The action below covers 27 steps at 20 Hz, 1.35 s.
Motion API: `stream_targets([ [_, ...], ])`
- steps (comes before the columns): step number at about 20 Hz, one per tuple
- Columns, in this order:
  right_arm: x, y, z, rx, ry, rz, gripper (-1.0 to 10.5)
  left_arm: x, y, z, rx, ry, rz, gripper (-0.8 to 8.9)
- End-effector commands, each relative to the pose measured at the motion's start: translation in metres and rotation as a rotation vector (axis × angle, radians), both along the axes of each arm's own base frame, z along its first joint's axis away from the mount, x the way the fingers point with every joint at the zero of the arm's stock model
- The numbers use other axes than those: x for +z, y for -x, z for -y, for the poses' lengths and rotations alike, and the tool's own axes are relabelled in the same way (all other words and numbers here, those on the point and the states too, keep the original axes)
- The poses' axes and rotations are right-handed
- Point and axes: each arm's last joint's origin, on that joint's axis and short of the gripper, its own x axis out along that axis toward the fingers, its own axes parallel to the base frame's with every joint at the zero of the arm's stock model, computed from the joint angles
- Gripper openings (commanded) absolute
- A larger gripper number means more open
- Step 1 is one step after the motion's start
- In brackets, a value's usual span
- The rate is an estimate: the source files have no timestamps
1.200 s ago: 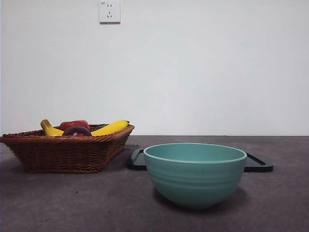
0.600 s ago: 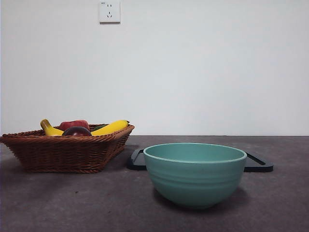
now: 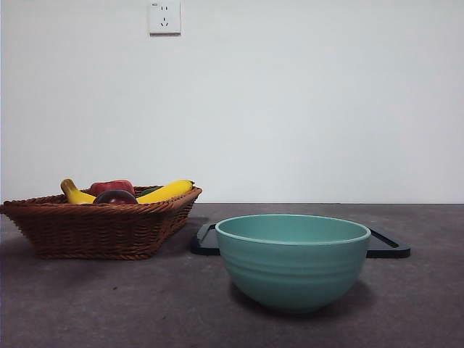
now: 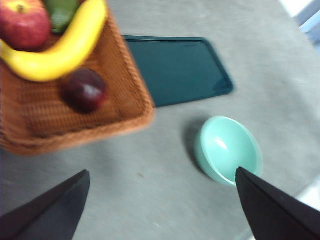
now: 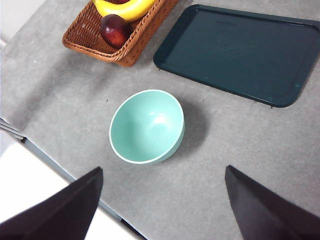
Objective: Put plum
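Above the desk (image 5: 225, 135), the left gripper (image 4: 162, 200) hangs with jaws spread wide, holding nothing; the right gripper (image 5: 162, 200) is likewise wide open and empty, high over the scene. Below the right gripper stands the teal bowl (image 5: 147, 126), empty, with the dark tray (image 5: 235, 50) just beyond it. The wicker basket (image 3: 101, 225) sits beside the tray. The plum (image 4: 84, 90) lies inside the basket, near its rim, next to the banana (image 4: 62, 47) and the red apple (image 4: 24, 24).
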Motion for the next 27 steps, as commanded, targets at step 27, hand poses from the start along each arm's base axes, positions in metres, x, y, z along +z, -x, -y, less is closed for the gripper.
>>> stream_targets([
  [27, 0.006, -0.001, 0.0, -0.003, -0.01, 0.023, 3.9, -0.101, -0.201, 0.092, 0.019, -0.384, -0.294, 4.63],
])
